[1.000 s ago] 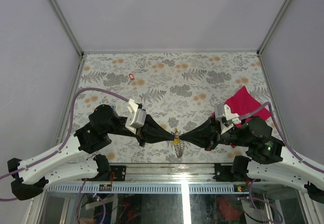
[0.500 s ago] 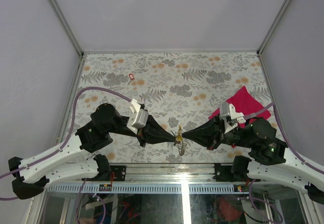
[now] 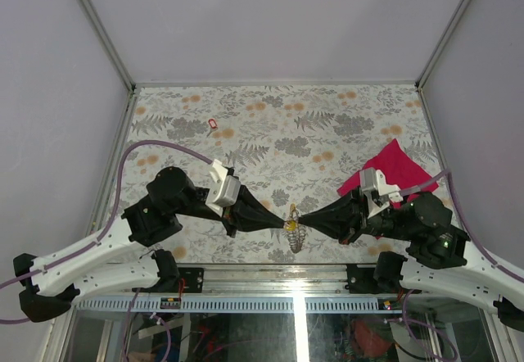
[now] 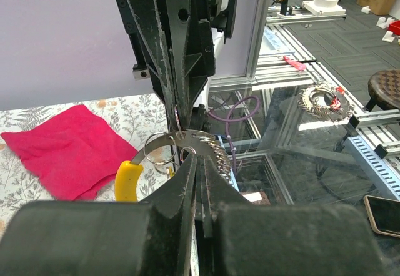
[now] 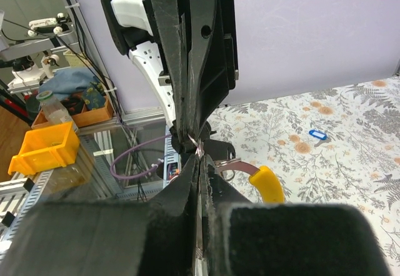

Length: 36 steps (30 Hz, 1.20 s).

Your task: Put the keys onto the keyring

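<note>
The keyring [image 3: 292,225] is held above the table's near edge between both grippers: a silvery band with a yellow piece [image 4: 128,179], small rings [image 4: 160,148] and a hanging coil [image 3: 297,238]. My left gripper [image 3: 286,223] is shut, its tips [image 4: 195,157] pinching the band. My right gripper [image 3: 299,222] is shut tip to tip against it [image 5: 199,157], pinching thin silvery metal at the ring. The yellow piece also shows in the right wrist view [image 5: 269,185]. A red-headed key [image 3: 213,124] lies far left on the table. A blue-headed key [image 5: 317,135] shows on the table.
A magenta cloth [image 3: 393,169] lies at the right of the patterned table [image 3: 278,133], partly under the right arm, and shows in the left wrist view [image 4: 62,148]. The table's near edge and metal frame [image 3: 270,273] run just below the grippers.
The point where the grippers meet has shifted slightly right and a little up. The left arm has hardly moved, the right arm has drawn back. Both stay shut.
</note>
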Each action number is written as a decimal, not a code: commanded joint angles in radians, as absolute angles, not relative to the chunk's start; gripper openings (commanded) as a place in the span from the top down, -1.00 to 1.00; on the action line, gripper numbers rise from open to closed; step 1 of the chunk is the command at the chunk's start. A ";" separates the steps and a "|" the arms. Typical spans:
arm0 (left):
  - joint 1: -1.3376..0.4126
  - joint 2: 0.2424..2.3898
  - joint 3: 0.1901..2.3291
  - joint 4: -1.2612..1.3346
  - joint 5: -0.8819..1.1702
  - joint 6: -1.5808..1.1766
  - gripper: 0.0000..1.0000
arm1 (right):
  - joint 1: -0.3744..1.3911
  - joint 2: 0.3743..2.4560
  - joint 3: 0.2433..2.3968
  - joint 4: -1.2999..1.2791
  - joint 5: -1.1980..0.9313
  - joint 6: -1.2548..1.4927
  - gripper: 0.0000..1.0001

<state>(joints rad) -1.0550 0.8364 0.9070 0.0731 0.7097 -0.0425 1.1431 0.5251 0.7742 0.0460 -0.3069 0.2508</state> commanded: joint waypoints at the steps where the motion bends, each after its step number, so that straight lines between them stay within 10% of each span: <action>1: -1.062 0.817 0.947 0.087 0.686 -0.017 1.00 | 1.148 0.512 0.820 0.047 -0.331 0.217 1.00; 36: -1.062 0.845 0.948 0.080 0.705 -0.033 1.00 | 1.147 0.568 0.818 0.133 -0.370 0.223 1.00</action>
